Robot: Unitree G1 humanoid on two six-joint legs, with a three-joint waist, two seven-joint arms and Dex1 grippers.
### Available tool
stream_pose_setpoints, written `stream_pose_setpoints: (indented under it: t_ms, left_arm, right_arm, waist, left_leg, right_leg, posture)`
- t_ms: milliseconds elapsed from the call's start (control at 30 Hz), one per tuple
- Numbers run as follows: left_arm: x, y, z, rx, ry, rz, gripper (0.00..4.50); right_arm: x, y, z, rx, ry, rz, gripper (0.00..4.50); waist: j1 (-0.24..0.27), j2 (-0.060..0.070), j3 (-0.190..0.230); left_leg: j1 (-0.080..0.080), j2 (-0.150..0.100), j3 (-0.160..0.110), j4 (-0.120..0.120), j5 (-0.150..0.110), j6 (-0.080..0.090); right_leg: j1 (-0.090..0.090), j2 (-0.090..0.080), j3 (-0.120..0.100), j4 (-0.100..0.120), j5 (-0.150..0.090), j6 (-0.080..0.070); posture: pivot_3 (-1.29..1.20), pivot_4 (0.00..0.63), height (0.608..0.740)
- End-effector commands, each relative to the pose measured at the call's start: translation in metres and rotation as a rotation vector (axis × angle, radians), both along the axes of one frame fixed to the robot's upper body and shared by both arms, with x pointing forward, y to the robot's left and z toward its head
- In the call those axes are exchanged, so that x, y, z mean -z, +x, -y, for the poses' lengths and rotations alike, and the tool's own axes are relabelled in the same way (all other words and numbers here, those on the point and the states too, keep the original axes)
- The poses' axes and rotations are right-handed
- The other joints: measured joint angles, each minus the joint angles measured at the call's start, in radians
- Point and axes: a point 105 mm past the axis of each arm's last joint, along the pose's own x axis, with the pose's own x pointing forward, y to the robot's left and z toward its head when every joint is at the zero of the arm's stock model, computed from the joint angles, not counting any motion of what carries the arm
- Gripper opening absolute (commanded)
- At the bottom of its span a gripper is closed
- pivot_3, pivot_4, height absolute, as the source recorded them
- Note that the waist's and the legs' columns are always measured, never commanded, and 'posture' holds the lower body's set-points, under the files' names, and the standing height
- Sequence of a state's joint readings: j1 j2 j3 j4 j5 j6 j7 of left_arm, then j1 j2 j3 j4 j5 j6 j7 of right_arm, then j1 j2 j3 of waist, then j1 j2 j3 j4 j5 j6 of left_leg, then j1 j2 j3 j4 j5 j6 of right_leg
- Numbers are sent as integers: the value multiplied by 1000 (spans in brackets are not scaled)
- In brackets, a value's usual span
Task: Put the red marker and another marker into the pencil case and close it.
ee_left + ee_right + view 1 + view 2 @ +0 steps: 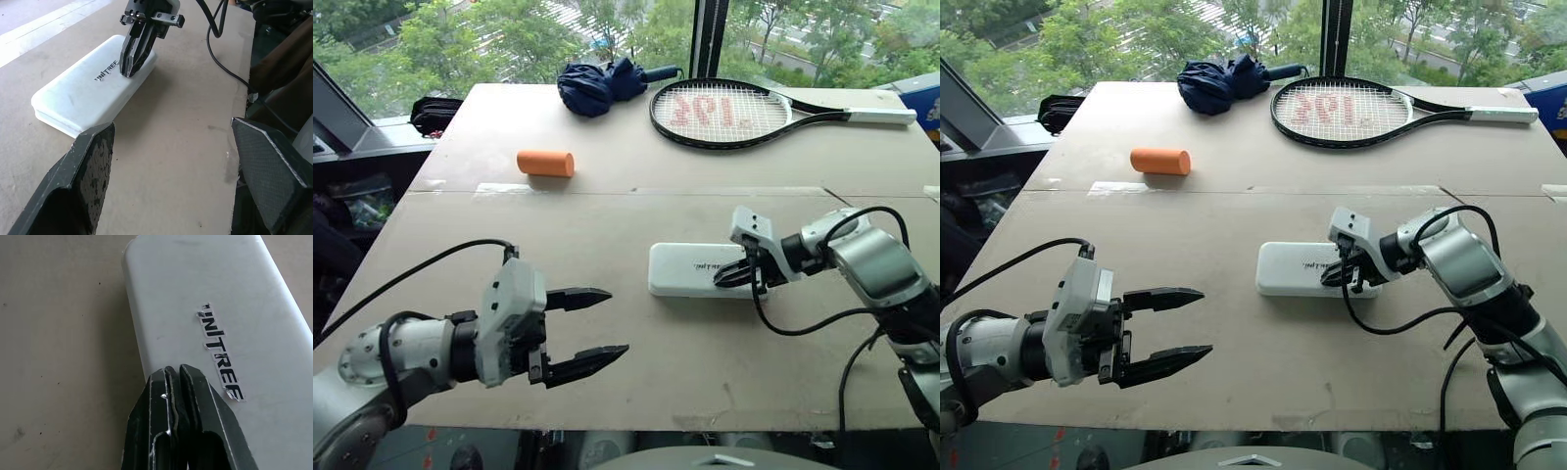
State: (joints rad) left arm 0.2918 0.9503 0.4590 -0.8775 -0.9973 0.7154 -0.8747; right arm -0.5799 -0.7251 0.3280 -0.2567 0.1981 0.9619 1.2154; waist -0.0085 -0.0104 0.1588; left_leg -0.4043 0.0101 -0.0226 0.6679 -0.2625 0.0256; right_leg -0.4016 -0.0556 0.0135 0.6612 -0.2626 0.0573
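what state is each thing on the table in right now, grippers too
white rectangular hard-plastic pencil case: lid down, lying flat on the table
right gripper: shut, tips pressed on the case lid
left gripper: open, holding nothing, off to the side of the case
dark blue folding umbrella: folded up, lying at the far edge
black tennis racket: lying flat
orange cylinder: on its side
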Motion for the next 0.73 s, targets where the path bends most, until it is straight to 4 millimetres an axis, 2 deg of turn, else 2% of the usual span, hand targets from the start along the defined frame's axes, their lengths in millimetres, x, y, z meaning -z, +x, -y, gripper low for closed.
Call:
stream_pose_setpoints:
  t_ms: [33,67,100,200,233,300,367,467,533,633,733]
  left_arm:
    - [3,0,0,-11,17,19,3830]
    - [3,4,-1,-42,21,49,3830]
    - [5,5,-1,-52,20,54,3830]
    - [8,2,-3,-39,17,19,3830]
    - [11,1,-6,-46,27,2,3830]
    - [13,0,-16,-70,27,-15,3830]
    - [17,-4,-27,-92,36,-36,3830]
    - [24,-10,-43,-123,63,-73,3830]
    - [30,-15,-51,-123,86,-105,3830]
    - [36,-18,-57,-115,106,-126,3830]
    - [43,-19,-58,-82,101,-167,3830]
  right_arm:
    - [-27,-8,0,37,244,159,83]
    - [-48,-14,-2,16,375,263,83]
    - [-57,-22,5,21,431,311,83]
    - [-50,-45,29,49,417,318,83]
    - [-42,-50,43,96,371,348,591]
    - [-31,-66,77,206,338,378,1329]
    - [-23,-84,104,305,314,393,2377]
    - [-10,-116,143,452,235,400,3489]
    - [-9,-137,160,512,200,408,4270]
    - [-14,-154,174,565,184,420,4393]
    - [-12,-156,178,562,169,420,4393]
  waist:
    - [6,-2,-1]
    - [7,-1,0]
    - [10,-1,1]
    - [15,3,3]
    - [23,2,3]
    - [25,1,2]
    - [23,2,3]
    - [14,3,3]
    - [19,4,2]
    - [17,4,3]
    - [16,2,2]
  left_leg:
    - [4,0,-1,0,0,0]
    - [6,0,-1,0,0,0]
    - [5,0,0,-1,0,0]
    - [5,0,1,-1,0,0]
    - [5,0,0,-1,0,0]
    - [5,0,0,-1,0,0]
    - [5,0,0,-2,0,0]
    - [8,1,4,-2,0,0]
    - [8,3,5,-2,0,0]
    - [9,4,9,-2,0,0]
    - [11,7,13,-1,0,0]
  right_leg:
    - [6,0,-1,-2,0,0]
    - [8,0,-1,-3,-1,-2]
    - [7,0,0,-3,-2,-2]
    - [6,0,2,-1,0,1]
    - [6,0,1,-1,0,1]
    - [7,0,0,-2,0,1]
    - [7,1,0,-3,-1,0]
    - [7,2,4,-1,-2,-3]
    - [6,3,4,-1,-3,-3]
    - [6,3,7,-2,-3,-3]
    - [6,3,10,-2,-5,0]
  posture:
    - [0,150,730]
    - [0,150,730]
    - [0,150,730]
    - [0,150,730]
    - [0,150,730]
    - [0,150,730]
    - [0,150,730]
    - [0,150,730]
    - [0,150,730]
    - [0,150,730]
    - [0,150,730]
